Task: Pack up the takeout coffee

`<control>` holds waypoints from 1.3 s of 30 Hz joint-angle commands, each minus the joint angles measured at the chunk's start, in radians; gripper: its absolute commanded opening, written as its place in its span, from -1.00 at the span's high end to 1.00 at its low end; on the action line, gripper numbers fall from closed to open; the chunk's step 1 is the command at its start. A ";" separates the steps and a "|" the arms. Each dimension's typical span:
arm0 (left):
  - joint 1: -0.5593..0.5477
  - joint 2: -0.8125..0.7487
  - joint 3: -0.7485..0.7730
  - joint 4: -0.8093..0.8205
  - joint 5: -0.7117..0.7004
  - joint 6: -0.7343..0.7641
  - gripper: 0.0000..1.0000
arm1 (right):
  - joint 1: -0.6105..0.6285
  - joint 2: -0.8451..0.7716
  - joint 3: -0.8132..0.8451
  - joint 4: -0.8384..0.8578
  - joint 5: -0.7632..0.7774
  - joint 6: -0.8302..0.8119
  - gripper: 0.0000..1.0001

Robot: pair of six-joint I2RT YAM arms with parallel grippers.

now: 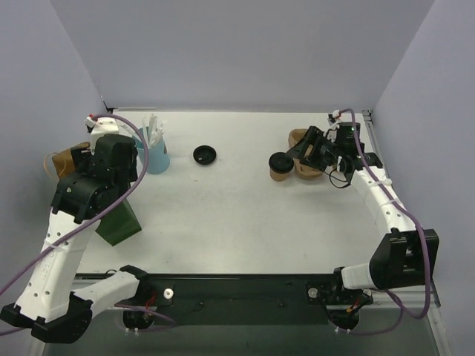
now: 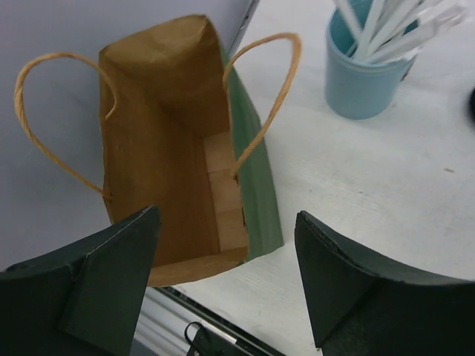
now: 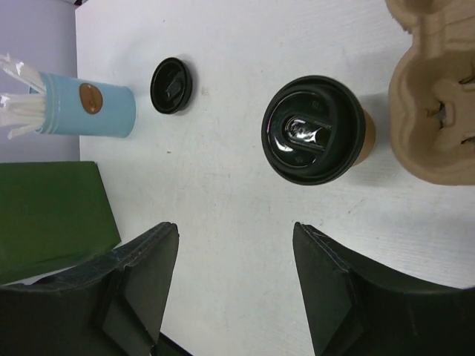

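The lidded coffee (image 3: 313,130) stands on the surface (image 3: 223,185) just beside a carrier (image 3: 434,111), before the right gripper (image 3: 235,245), its jaws spread and empty. The left gripper (image 2: 226,237), jaws also apart, hangs over a bag (image 2: 163,148)

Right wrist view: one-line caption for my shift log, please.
Open right gripper faces the lidded takeout coffee, standing beside the pulp carrier; a loose black lid lies farther off.
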State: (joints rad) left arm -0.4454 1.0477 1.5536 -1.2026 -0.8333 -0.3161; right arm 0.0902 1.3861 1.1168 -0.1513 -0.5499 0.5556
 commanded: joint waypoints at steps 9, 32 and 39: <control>0.079 -0.008 -0.145 -0.014 0.066 -0.029 -0.33 | 0.088 -0.079 -0.029 -0.057 0.016 -0.029 -0.28; 0.298 0.055 -0.213 0.224 0.272 0.034 0.11 | 0.092 -0.133 -0.045 -0.076 -0.001 -0.033 -0.28; 0.338 0.061 -0.224 0.247 0.241 0.046 0.21 | 0.085 -0.150 -0.057 -0.077 -0.002 -0.048 -0.27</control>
State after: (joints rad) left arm -0.1276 1.1172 1.3243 -1.0256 -0.5816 -0.2840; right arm 0.1783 1.2804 1.0672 -0.2161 -0.5381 0.5209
